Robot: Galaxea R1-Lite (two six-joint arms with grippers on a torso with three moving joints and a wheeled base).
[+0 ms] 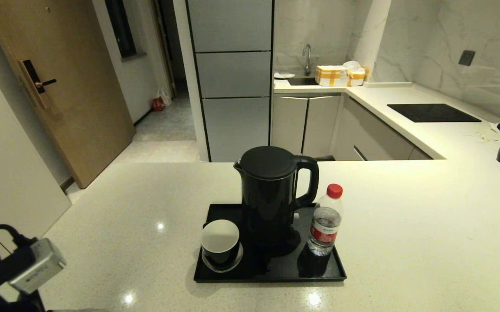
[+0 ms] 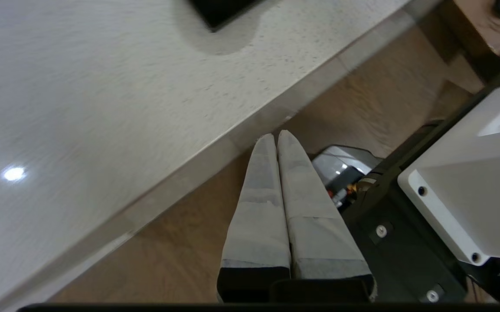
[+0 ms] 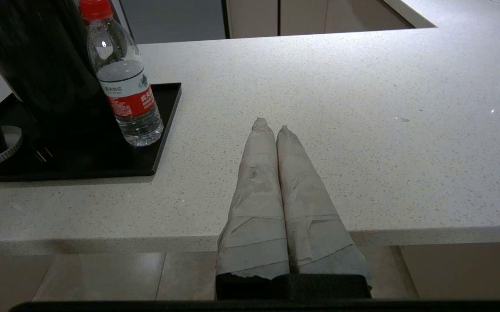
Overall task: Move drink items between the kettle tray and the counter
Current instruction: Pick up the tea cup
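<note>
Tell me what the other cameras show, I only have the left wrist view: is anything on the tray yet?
Observer: Yes. In the head view the kettle stands on the kettle tray, mid-tray.
Operator: And the mug?
Observer: The mug sits upright on the tray's left front part, on a white coaster.
Operator: The bottle?
Observer: The water bottle stands upright on the tray's right side, beside the kettle's handle.
Operator: Where's the right gripper?
Observer: The right gripper is shut and empty, at the near edge of the counter, to the tray's right.
</note>
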